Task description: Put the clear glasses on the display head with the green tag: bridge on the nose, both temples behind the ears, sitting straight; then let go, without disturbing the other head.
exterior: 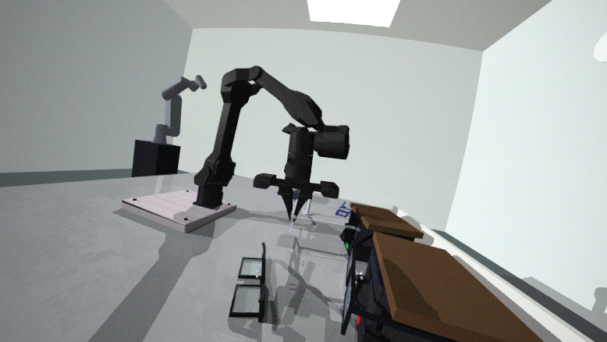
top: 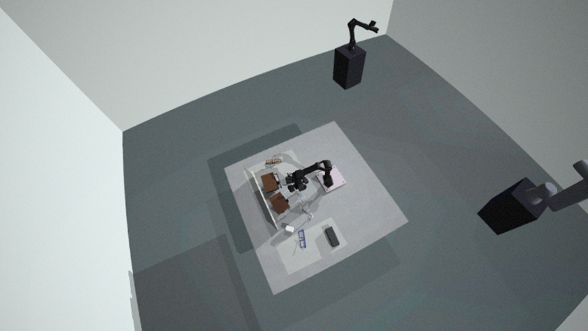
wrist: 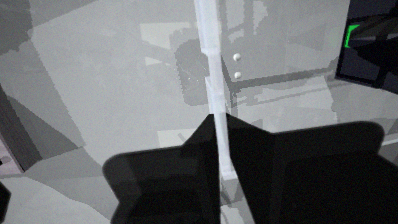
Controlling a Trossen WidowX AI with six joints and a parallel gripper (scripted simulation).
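My gripper (exterior: 292, 219) (wrist: 217, 118) is shut on the clear glasses (wrist: 214, 70), gripping the front frame, and holds them above the table in front of the heads. The frame runs up from between the fingertips in the wrist view, with two white nose pads beside it. A faint clear temple reaches towards the green-tagged head in the exterior view. That head has a brown top (top: 279, 202) (exterior: 388, 222) and a green tag (exterior: 346, 245) (wrist: 349, 36). The clear glasses are not on it. The other head (top: 269, 183) (exterior: 358, 320), with a red tag, wears dark glasses (exterior: 347, 293).
Dark-framed glasses (exterior: 261, 297) lie in front of the red-tagged head's side. Brown-framed glasses (top: 273, 161) show at the table's upper left. Blue glasses (top: 302, 239) (exterior: 342, 210), a black case (top: 332, 236) and a white block (top: 289, 229) are beyond the green-tagged head. A pale panel (top: 264, 199) stands behind both heads.
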